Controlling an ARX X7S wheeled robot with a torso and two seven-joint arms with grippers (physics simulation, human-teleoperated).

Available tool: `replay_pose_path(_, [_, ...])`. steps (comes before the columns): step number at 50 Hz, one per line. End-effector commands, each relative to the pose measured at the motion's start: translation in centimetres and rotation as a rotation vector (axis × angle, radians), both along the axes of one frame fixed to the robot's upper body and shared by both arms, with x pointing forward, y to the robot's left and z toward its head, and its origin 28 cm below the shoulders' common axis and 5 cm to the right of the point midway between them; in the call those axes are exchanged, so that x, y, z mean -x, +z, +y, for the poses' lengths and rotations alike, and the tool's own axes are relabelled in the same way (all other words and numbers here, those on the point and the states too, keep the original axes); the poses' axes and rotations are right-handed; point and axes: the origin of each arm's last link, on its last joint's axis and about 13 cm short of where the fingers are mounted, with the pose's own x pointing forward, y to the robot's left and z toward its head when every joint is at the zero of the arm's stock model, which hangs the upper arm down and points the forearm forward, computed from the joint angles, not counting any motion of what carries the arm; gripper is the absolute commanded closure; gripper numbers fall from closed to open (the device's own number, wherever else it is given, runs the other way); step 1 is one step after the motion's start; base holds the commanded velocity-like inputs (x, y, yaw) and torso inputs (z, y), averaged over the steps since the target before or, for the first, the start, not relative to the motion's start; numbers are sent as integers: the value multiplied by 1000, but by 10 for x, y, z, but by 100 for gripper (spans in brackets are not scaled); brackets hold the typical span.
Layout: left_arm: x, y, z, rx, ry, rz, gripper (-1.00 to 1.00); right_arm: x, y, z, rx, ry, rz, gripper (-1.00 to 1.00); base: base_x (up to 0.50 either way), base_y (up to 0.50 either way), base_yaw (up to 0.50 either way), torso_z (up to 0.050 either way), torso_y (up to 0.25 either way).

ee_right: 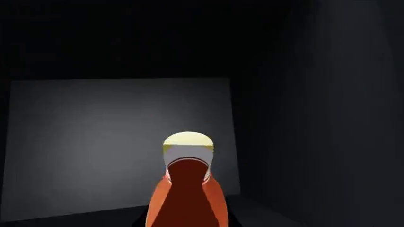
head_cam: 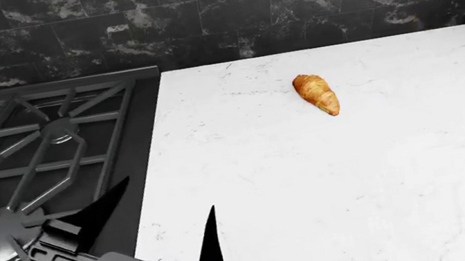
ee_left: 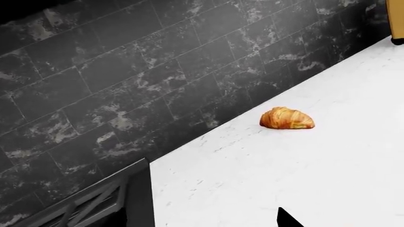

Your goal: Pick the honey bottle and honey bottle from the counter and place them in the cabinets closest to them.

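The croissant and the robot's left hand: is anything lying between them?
No. In the head view only bare white counter stretches between the croissant and the left hand.

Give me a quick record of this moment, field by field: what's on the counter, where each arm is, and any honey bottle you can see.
counter: white marble counter, gas stove at its left
on counter: one croissant, lying near the dark tiled backsplash
left gripper: open, empty, low over the stove's edge
right gripper: not in view
honey bottle: seen by the right wrist camera, inside a dark enclosed space; whether it is gripped cannot be told
second honey bottle: not clearly visible
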Motion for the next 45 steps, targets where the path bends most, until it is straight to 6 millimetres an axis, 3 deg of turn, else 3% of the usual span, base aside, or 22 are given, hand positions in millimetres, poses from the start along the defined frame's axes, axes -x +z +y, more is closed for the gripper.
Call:
replay_pose_path(1, [0,-1,-1,-4,1,7,-100,-66,-24,-7,72,-81,270,100,0,0,0,0,0])
replay_pose_path(11, [1,-1,-2,-10,11,11,-100,-74,-37,-16,66,-103,334,100,1,0,0,0,0])
replay_pose_path(21, [3,0,-1,-11,18,12,-100,-85,-70,-20,59,-98,487,100,12,0,3,0,0])
replay_pose_path(28, [1,-1,-1,-10,20,15,-100,-86,-72,-21,46,-94,499,100,5,0,0,0,0])
replay_pose_path(29, [1,-1,-1,-10,19,16,-100,-85,-71,-21,38,-92,500,-100,0,0,0,0,0])
replay_pose_path(45, [2,-3,-2,-10,17,19,-100,-73,-43,-17,34,-85,418,-100,0,0,0,0,0])
